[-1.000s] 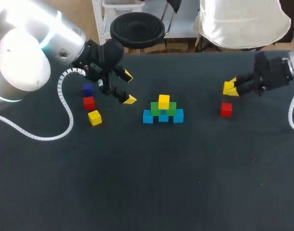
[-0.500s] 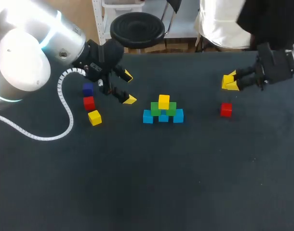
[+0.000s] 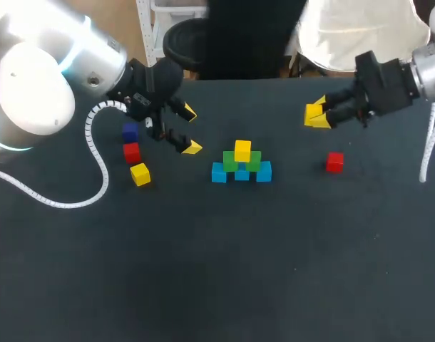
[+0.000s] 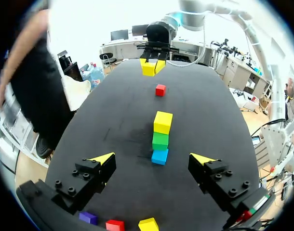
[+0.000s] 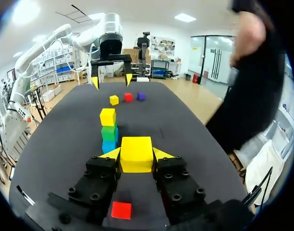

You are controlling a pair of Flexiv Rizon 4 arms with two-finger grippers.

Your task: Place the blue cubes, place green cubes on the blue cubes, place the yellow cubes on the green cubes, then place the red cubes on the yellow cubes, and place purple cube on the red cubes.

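A pyramid stands mid-table: blue cubes point(image 3: 218, 173) at the base, green cubes point(image 3: 232, 162) on them, and one yellow cube point(image 3: 242, 150) on top. My right gripper point(image 3: 316, 114) hangs above the table to the pyramid's back right, shut on a second yellow cube point(image 5: 136, 154). Below and in front of it lies a red cube point(image 3: 334, 162) point(image 5: 121, 210). My left gripper point(image 3: 190, 130) point(image 4: 153, 159) stands open and empty left of the pyramid, facing it. At the far left lie a purple cube point(image 3: 130, 132), a red cube point(image 3: 132, 152) and a yellow cube point(image 3: 140, 174).
The black table point(image 3: 224, 271) is bare across its whole front half. A white spiral cable point(image 3: 96, 153) from my left arm loops over the table's left part, next to the three loose cubes.
My right gripper has risen and travelled left toward the pyramid with the yellow cube in it, leaving the red cube behind. The left arm has kept still.
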